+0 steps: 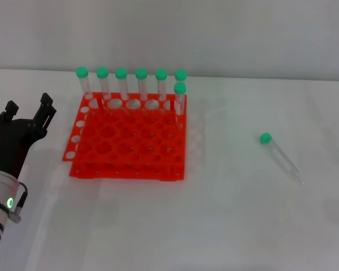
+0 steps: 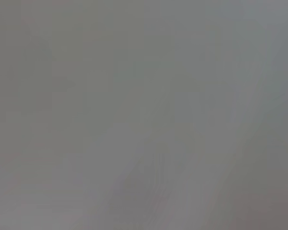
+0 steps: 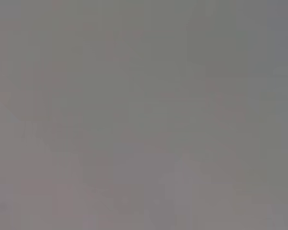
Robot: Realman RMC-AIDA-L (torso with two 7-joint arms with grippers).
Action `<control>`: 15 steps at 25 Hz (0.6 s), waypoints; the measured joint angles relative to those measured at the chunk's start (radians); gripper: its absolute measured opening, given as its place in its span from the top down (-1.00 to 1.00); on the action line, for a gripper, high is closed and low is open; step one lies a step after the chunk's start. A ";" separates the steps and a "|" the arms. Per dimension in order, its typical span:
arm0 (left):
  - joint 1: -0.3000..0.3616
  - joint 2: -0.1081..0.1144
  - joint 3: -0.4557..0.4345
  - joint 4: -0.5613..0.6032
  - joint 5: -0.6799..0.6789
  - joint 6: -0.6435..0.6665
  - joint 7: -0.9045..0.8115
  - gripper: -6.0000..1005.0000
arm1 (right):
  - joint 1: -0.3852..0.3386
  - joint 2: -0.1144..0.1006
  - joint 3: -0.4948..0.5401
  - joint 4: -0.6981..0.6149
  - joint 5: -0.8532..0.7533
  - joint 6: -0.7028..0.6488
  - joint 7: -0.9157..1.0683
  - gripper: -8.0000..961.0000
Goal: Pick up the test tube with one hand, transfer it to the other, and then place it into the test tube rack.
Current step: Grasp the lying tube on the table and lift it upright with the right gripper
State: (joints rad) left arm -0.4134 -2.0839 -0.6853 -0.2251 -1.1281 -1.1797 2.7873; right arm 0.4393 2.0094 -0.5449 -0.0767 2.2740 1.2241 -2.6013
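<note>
- The left gripper (image 1: 27, 110) hovers at the left edge of the table (image 1: 226, 226), beside the rack and not touching it. Its black fingers (image 1: 45, 107) are spread apart and hold nothing. A green light glows on the wrist below.
- One red-orange test tube rack (image 1: 127, 141) stands on the table, just right of that gripper.
- Seven green-capped tubes (image 1: 141, 84) stand upright in the rack. Six fill its far row, and one sits a row nearer at the right corner.
- One test tube (image 1: 281, 157) lies flat on the table, well apart to the right of the rack. Its green cap points away and its tapered tip points toward the robot.
- The right gripper is out of sight. Both wrist views show only plain grey.
</note>
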 joint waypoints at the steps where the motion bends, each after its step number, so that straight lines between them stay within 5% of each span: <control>1: 0.001 0.000 0.000 0.000 -0.001 0.000 0.000 -0.71 | 0.001 -0.001 -0.024 -0.037 -0.019 -0.020 0.058 -0.81; 4: 0.005 -0.002 0.000 0.000 -0.002 0.000 0.000 -0.71 | -0.008 -0.005 -0.131 -0.227 -0.109 -0.135 0.328 -0.81; 9: 0.012 -0.004 0.000 0.000 -0.003 0.000 -0.004 -0.71 | -0.021 -0.042 -0.285 -0.566 -0.415 -0.297 0.790 -0.79; 15: 0.016 -0.005 0.000 -0.001 -0.002 0.000 -0.006 -0.70 | -0.013 -0.066 -0.303 -0.949 -0.900 -0.238 1.310 -0.78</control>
State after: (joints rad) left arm -0.3969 -2.0890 -0.6857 -0.2256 -1.1303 -1.1797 2.7814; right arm 0.4260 1.9438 -0.8480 -1.0254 1.3740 0.9861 -1.2910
